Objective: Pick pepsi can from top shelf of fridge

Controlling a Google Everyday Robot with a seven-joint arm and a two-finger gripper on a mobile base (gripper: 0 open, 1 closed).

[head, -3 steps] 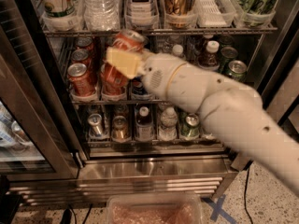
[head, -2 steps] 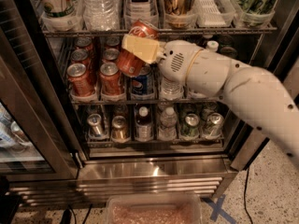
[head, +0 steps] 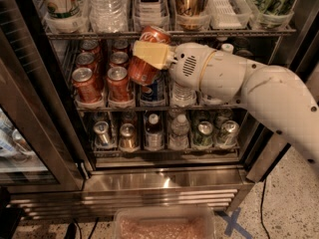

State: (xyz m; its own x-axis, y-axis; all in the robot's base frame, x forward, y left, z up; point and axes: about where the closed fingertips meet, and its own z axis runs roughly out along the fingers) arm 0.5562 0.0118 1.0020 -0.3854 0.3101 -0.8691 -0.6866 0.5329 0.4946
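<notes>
My gripper (head: pixel 144 56) is shut on a red can (head: pixel 146 63) with a silver top. It holds the can tilted, out in front of the shelf of the fridge (head: pixel 164 178). The cream finger pad (head: pixel 150 54) lies across the can's upper side. Behind it the shelf (head: pixel 99 104) is a wire rack with lanes of red cans (head: pixel 118 83) at the left, a blue can (head: pixel 152 93) and small bottles (head: pixel 183 93) further right. The white arm reaches in from the right.
The rack above (head: pixel 164 33) carries large bottles and tall cans. The rack below (head: pixel 164 148) holds green cans, small cans and bottles. The open glass door (head: pixel 35 118) stands at the left. A clear bin (head: pixel 164 225) sits on the floor in front.
The gripper still holds the red can up and out from its lane towards the camera. The arm has barely moved.
</notes>
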